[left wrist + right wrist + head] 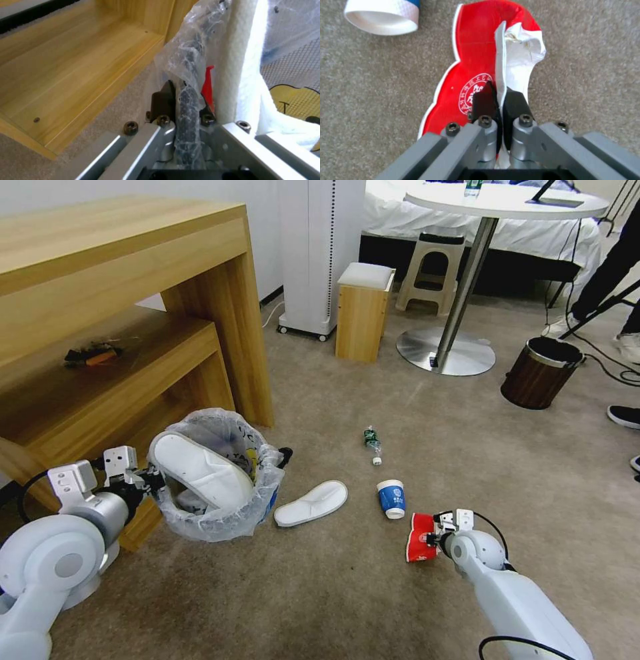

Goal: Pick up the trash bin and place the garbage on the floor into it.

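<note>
My right gripper (499,97) pinches the flattened red paper cup (476,75), its long axis running straight ahead of my jaws; my left gripper (185,107) clamps the lined trash bin (220,480) rim, well apart to my left.

A red flattened cup (421,538) with a white-lined inside and round white emblem, a blue-and-white paper cup (391,499), white slippers (311,503) and beige carpet (320,593) were seen.

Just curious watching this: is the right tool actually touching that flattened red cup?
Touching. In the right wrist view, the right tool has both black fingers pinched shut on the red cup's torn white edge.
</note>
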Tool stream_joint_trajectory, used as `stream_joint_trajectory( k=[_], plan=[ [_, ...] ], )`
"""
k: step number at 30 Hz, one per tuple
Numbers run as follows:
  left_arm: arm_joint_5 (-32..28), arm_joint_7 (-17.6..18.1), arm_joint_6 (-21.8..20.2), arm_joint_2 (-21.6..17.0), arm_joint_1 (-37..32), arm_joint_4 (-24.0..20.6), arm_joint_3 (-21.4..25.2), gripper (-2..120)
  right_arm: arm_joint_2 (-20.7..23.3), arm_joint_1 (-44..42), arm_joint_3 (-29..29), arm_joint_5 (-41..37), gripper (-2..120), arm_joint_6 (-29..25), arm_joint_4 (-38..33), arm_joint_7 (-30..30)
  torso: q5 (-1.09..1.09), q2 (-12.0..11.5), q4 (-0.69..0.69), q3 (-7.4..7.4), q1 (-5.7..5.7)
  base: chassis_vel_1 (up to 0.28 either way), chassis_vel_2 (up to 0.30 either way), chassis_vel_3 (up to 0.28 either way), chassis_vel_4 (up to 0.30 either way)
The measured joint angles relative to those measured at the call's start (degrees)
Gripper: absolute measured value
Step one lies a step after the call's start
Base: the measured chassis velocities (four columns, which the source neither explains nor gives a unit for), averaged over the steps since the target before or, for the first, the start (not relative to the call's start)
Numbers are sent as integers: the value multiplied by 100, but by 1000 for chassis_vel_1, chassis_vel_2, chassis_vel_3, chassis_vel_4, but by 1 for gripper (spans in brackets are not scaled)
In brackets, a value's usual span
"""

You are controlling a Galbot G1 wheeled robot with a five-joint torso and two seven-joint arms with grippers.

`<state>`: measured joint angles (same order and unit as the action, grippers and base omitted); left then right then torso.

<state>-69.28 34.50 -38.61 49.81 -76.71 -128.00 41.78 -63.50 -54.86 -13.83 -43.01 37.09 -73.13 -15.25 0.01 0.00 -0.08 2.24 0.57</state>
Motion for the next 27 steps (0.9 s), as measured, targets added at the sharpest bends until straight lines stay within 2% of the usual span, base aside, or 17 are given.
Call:
stream_joint_trajectory(
  k=[11,12,14,15,18,19,23,24,27],
  plan=[
    [49,-2,8,8,2,-1,-35,0,161,-127,-17,71,0,-423,-485,-21,-1,0,-1,0,0,0,0,0,0],
    [56,-3,9,7,2,-1,-47,0,190,-145,-27,100,0,-600,-561,25,-1,0,-1,0,0,0,0,0,0],
    [73,-6,10,4,1,1,-71,0,265,-172,-60,233,0,-1334,-762,320,-1,0,-1,0,0,0,0,0,0],
    [73,-6,10,4,1,1,-71,0,265,-172,-60,233,0,-1334,-762,320,-1,0,-1,0,0,0,0,0,0],
    [116,-8,10,-10,-9,17,-94,0,350,-153,-123,549,0,-2449,-984,806,-1,0,-1,0,0,0,0,0,0],
    [116,-8,10,-10,-9,17,-94,0,350,-153,-123,549,0,-2449,-984,806,-1,0,-1,0,0,0,0,0,0],
    [149,-9,10,-22,-45,-2,-140,0,422,-15,-198,596,0,-3375,-1243,1220,-2,0,0,0,0,0,0,0,0],
    [149,-9,10,-22,-45,-2,-140,0,422,-15,-198,596,0,-3375,-1243,1220,-2,0,0,0,0,0,0,0,0],
    [150,-32,7,-45,-75,-27,-184,0,433,69,-237,428,0,-3920,-1343,1610,-1,0,-1,0,0,0,0,0,0]
  ],
)
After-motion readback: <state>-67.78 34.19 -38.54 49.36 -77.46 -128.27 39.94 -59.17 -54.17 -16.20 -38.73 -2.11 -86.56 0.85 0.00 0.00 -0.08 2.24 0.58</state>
